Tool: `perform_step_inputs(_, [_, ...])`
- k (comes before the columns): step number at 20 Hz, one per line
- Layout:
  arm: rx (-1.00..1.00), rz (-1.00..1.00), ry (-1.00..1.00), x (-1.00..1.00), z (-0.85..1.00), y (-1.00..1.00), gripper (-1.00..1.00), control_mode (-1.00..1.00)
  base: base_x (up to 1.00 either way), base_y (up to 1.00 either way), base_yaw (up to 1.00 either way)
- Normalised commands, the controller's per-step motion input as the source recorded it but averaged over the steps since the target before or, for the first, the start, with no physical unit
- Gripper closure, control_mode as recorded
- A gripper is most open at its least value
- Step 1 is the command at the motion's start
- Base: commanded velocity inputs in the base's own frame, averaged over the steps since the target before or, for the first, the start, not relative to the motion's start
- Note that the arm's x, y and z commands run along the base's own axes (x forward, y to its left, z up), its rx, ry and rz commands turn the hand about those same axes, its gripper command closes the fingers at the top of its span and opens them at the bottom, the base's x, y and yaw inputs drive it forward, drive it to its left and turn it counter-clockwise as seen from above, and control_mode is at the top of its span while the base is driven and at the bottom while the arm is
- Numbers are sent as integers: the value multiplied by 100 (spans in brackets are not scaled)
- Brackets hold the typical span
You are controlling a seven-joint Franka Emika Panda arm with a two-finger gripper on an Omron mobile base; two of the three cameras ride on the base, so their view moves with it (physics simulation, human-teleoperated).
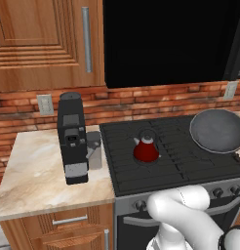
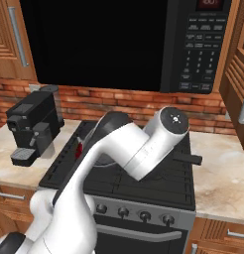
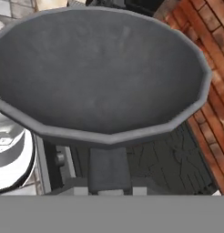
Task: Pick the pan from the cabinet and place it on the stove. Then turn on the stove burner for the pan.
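The dark grey pan (image 1: 217,130) hangs tilted over the right rear of the black stove (image 1: 166,161), its hollow facing me. In the hand view the pan (image 3: 100,68) looms large, and its handle (image 3: 109,170) runs down into my gripper (image 3: 109,190), which is shut on it. The arm covers most of the stove (image 2: 163,186) in the right base view, where a dark handle end (image 2: 189,158) sticks out to the right. The reddish-brown cabinet (image 1: 44,44) at upper left has its door closed.
A red kettle (image 1: 146,149) stands on the stove's left grate. A black coffee machine (image 1: 72,139) sits on the marble counter (image 1: 34,180) to the left. The black microwave (image 2: 119,39) hangs above. Knobs (image 2: 144,216) line the steel front. An open cabinet door (image 2: 238,79) juts out at right.
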Motion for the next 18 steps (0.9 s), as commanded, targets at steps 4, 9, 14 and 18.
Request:
perform_step_inputs(4, [3, -3, 8, 0, -35, -35, 100, -100, 0, 0, 0])
perform_step_inputs(9, [1, -3, 10, 0, -34, -26, 100, -100, 0, 0, 0])
perform_step_inputs(14, [0, -3, 11, 8, -32, -15, 100, -100, 0, 0, 0])
perform_step_inputs(18, [0, -3, 11, 20, -28, -6, 100, -100, 0, 0, 0])
